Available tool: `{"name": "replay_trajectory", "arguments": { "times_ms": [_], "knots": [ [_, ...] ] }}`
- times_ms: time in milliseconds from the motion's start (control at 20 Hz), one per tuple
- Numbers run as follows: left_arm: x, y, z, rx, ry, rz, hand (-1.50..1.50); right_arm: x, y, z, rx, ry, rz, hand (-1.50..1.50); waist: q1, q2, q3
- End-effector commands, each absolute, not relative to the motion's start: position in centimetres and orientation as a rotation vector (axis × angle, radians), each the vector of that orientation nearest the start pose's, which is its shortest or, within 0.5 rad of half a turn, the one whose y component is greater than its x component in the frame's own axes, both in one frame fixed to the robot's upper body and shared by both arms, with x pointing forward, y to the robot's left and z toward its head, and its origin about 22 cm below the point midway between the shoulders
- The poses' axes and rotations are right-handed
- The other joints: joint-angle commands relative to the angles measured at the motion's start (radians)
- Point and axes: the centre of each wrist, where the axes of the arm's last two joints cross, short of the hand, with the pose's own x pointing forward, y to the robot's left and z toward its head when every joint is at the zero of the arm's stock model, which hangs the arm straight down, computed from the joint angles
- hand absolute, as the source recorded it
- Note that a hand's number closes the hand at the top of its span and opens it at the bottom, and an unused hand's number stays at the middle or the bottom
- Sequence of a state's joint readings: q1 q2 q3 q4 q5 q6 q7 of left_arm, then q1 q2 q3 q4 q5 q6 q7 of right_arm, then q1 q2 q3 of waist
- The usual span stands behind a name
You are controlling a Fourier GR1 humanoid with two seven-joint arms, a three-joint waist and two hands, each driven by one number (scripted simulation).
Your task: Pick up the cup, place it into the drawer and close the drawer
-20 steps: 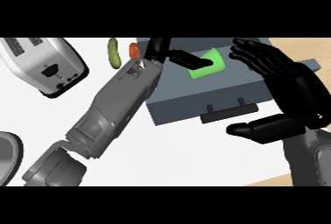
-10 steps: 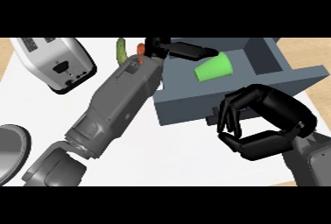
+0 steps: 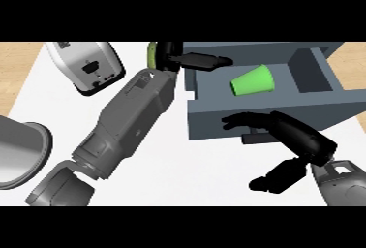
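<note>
The green cup [image 3: 252, 81] lies on its side inside the open grey drawer [image 3: 286, 112], and nothing touches it. My left hand [image 3: 194, 60] stretches over the drawer's far left rim, open, with straight fingers just left of the cup. My right hand [image 3: 292, 133] is at the drawer's front wall. It is open, its fingers [image 3: 241, 120] lie against the front panel near the dark handle, and its thumb hangs below. The handle is mostly hidden behind this hand.
A silver toaster [image 3: 85, 65] stands at the far left of the white counter [image 3: 178, 169]. A green vegetable [image 3: 152, 52] peeks out behind my left wrist. A round metal cylinder [image 3: 18, 150] sits at the left edge. Wooden floor shows past the counter's edges.
My right hand has uncurled at the drawer's front panel, its fingers now against it. My left hand has drawn back from the cup toward the rim.
</note>
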State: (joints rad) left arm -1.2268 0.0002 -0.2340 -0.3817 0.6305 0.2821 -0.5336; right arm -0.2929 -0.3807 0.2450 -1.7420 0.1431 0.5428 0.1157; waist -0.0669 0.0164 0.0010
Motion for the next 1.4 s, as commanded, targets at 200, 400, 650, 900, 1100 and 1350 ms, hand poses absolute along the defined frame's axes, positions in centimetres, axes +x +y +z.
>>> {"name": "replay_trajectory", "arguments": {
  "times_ms": [200,400,650,900,1100,1350],
  "knots": [
    [43.4,6.0,9.5,-0.338,-1.919,0.081,-1.5,31.0,-20.4,3.3,-0.073,-1.404,1.277,-1.5,0.087,-0.003,0.0],
    [42.9,8.0,7.6,-0.307,-1.906,0.089,-1.5,32.6,-21.3,-0.1,-0.098,-1.303,1.347,1.5,0.114,-0.007,0.001],
    [42.6,10.2,7.4,-0.354,-1.92,0.086,-1.5,36.0,-22.1,-1.7,-0.166,-1.33,1.24,1.5,0.165,-0.004,0.002],
    [42.7,14.0,6.5,-0.346,-1.92,0.095,-1.5,39.8,-24.4,1.6,-0.203,-1.48,1.117,1.5,0.173,0.008,0.003],
    [42.0,14.1,6.1,-0.388,-1.901,0.083,-1.5,41.6,-25.6,3.6,-0.261,-1.548,1.003,1.5,0.211,0.009,0.004],
    [42.2,15.1,7.2,-0.406,-1.905,0.04,-1.5,43.3,-28.7,8.0,-0.372,-1.568,0.897,1.5,0.252,0.02,0.005]
  ]
}}
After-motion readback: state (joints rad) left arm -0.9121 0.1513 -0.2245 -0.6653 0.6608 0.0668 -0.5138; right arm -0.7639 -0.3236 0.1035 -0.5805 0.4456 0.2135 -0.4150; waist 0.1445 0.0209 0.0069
